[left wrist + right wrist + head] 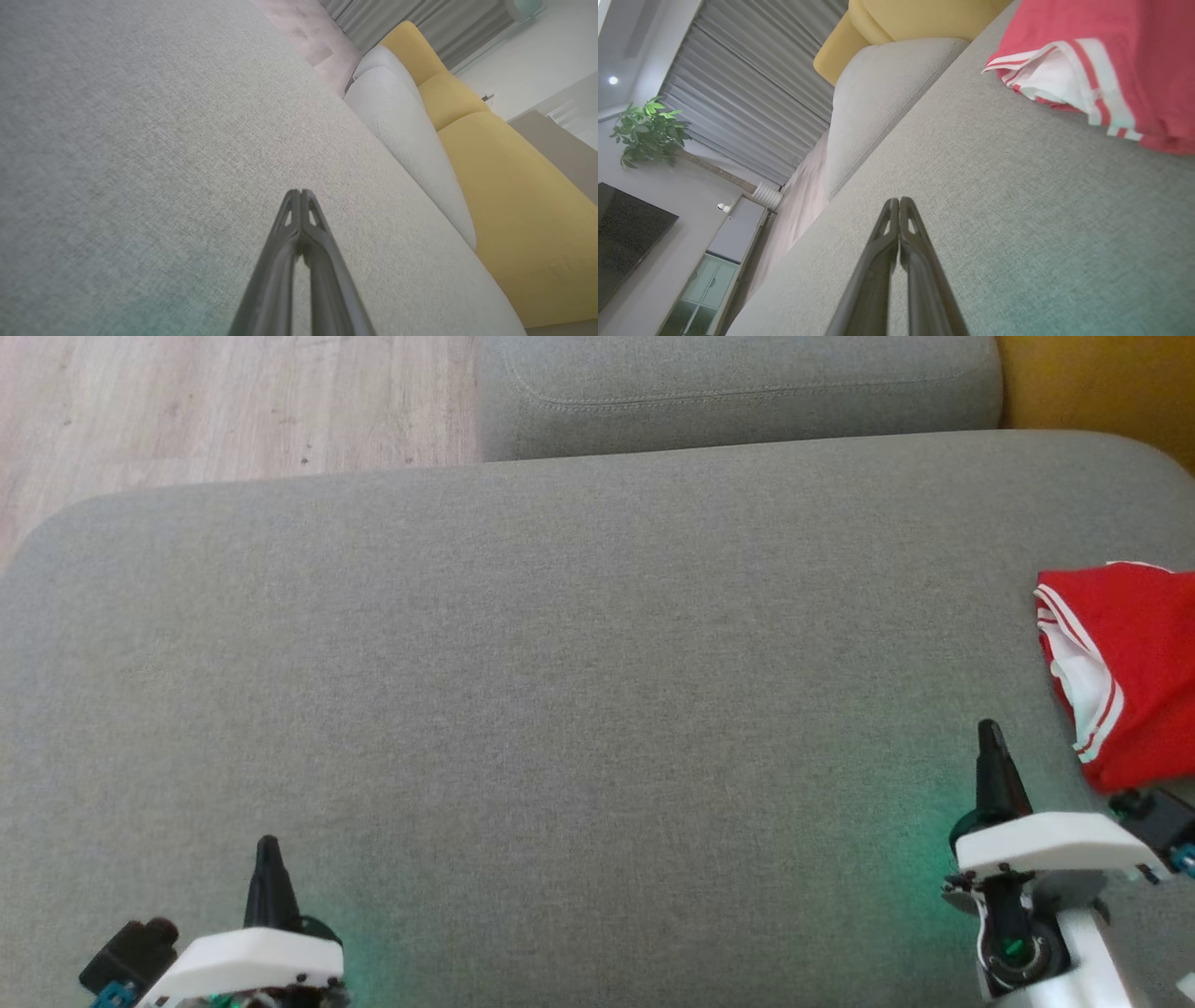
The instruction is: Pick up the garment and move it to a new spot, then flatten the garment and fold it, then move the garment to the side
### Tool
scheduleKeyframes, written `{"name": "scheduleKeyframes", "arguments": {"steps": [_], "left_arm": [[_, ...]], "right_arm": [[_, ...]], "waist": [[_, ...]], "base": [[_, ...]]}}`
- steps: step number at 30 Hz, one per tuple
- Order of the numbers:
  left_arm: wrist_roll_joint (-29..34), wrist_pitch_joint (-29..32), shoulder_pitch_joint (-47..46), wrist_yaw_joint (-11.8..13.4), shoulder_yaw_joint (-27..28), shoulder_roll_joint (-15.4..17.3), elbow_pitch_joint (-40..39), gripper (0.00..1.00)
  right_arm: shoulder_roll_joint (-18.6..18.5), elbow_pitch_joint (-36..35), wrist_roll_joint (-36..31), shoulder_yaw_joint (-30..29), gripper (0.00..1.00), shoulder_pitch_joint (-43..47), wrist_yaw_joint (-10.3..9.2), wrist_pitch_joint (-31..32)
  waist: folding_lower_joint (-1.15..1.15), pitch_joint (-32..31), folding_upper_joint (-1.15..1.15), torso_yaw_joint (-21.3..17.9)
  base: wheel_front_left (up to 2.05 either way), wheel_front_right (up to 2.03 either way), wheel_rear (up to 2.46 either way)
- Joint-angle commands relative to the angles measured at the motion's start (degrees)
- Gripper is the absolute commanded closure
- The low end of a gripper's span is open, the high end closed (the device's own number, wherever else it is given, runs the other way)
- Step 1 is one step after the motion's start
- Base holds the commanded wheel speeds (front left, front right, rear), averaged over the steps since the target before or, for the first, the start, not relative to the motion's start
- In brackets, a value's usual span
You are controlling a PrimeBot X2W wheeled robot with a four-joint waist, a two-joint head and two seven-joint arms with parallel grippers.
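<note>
Red garment (1134,663) at 3 o'clock edge of grey cushion (560,709), roughly folded, apparently set aside. Left fingers (271,882) at 7 o'clock, right fingers (997,775) at 4 o'clock: closed, empty. Probably nothing left.

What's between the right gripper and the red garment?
Bare grey fabric cushion lies between the shut right gripper and the red white-striped garment; head and right wrist views show it.

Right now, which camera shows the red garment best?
The right wrist view: the red garment lies close, white striped trim clear. The head view crops it at its right edge; the left wrist view faces grey cushion.
</note>
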Motion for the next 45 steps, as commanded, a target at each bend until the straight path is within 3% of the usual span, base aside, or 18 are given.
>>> {"name": "scheduleKeyframes", "arguments": {"steps": [1, 45], "left_arm": [[-1.9, 0.4, -3.1, -0.4, 1.8, 0.2, -2.3, 1.00], [-29.1, 7.7, -4.5, -3.5, 6.0, 0.2, -5.9, 1.00]], "right_arm": [[-0.2, -2.5, 2.1, 0.2, 1.00, -0.7, 0.10, 0.5], [-0.2, -10.2, 31.2, -3.2, 1.00, 1.9, 0.17, 7.6]], "waist": [[0.00, -0.1, 0.00, 0.0], [-0.01, -1.5, 0.00, 0.1]], "base": [[0.00, 0.00, 0.00], [0.00, 0.00, 0.00]]}}
